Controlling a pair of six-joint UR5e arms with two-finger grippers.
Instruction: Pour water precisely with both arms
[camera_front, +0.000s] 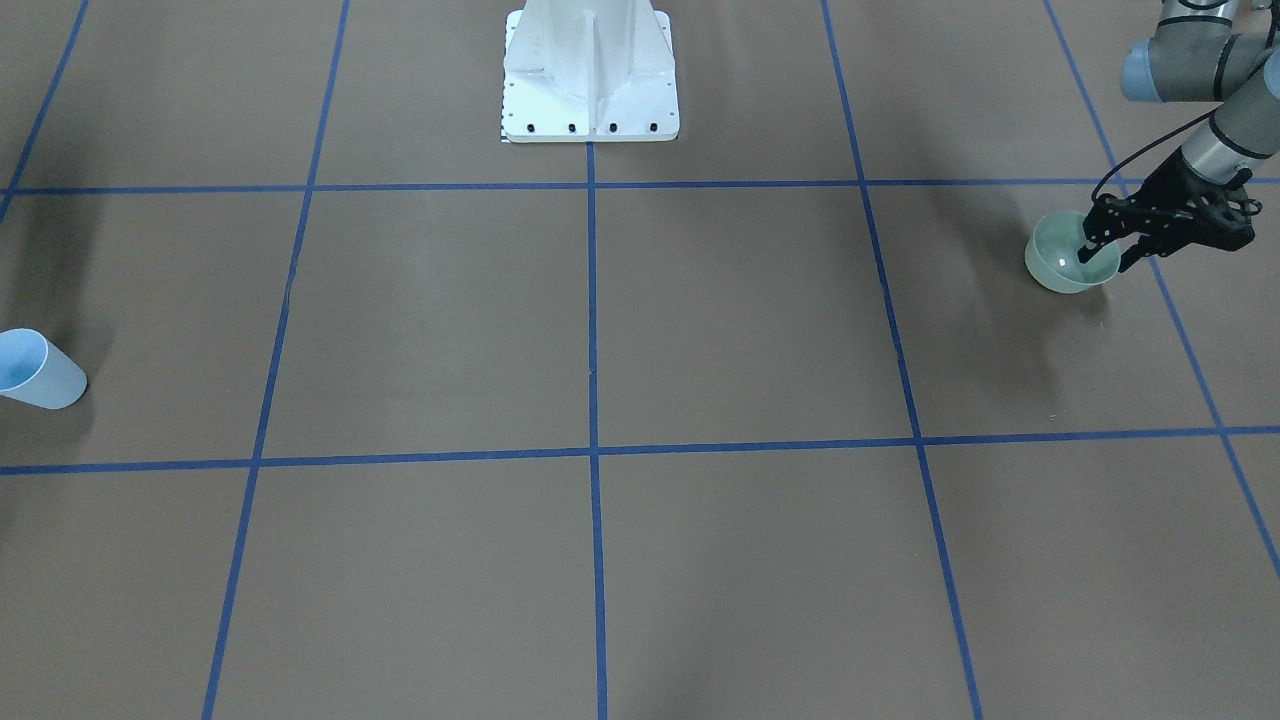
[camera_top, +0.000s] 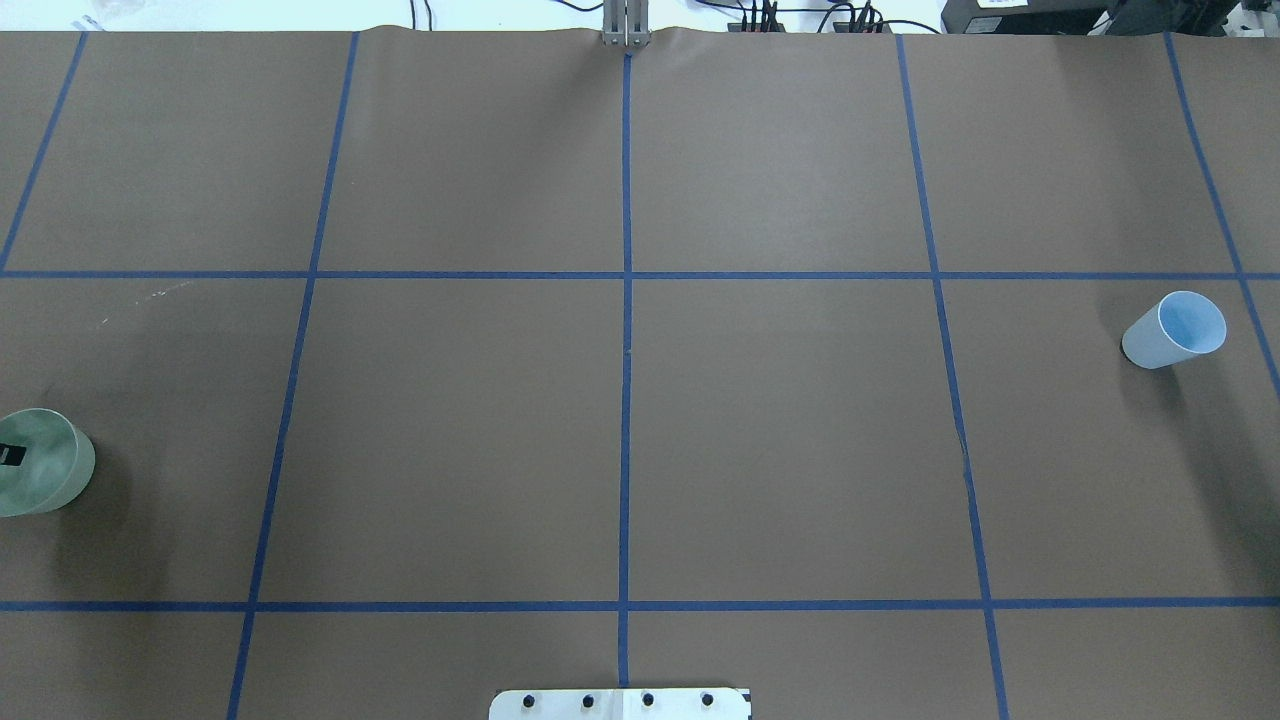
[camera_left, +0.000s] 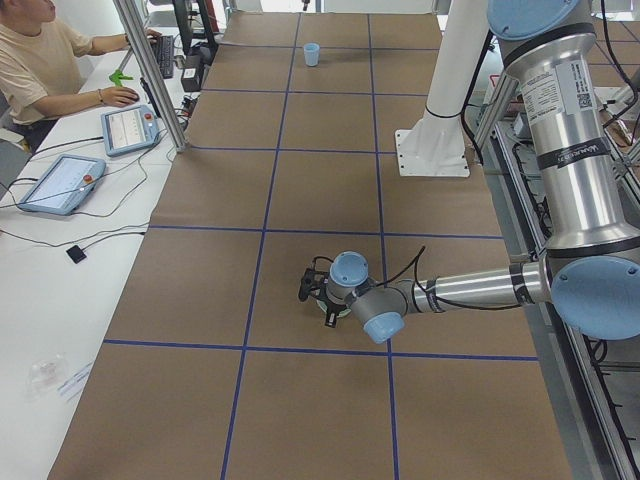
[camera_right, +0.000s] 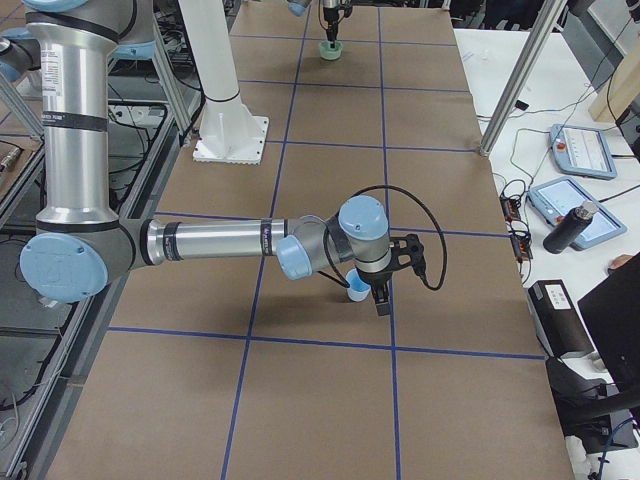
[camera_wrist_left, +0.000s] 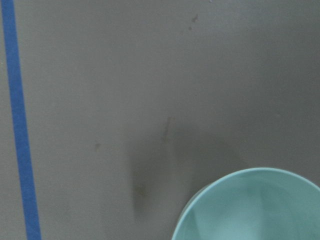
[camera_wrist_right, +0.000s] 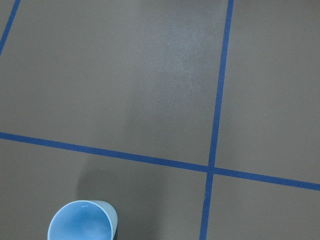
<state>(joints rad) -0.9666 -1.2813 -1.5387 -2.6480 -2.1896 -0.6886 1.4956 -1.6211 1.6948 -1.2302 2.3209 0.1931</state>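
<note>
Over the green cup (camera_front: 1058, 265), left pincer (camera_front: 1105, 261) points down, open astride its rim

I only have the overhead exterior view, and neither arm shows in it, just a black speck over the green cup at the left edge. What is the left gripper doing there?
Observer: In the front-facing view the left gripper is open at the pale green plastic cup, one finger inside its rim, the other outside.
Operator: And the right arm? The blue cup looks alone here.
Observer: The exterior right view shows the right gripper well above the light blue plastic cup; open or shut, I cannot tell.
Operator: Touching it?
Observer: In the right wrist view that cup sits at the bottom-left edge and no fingers show, so no.
</note>
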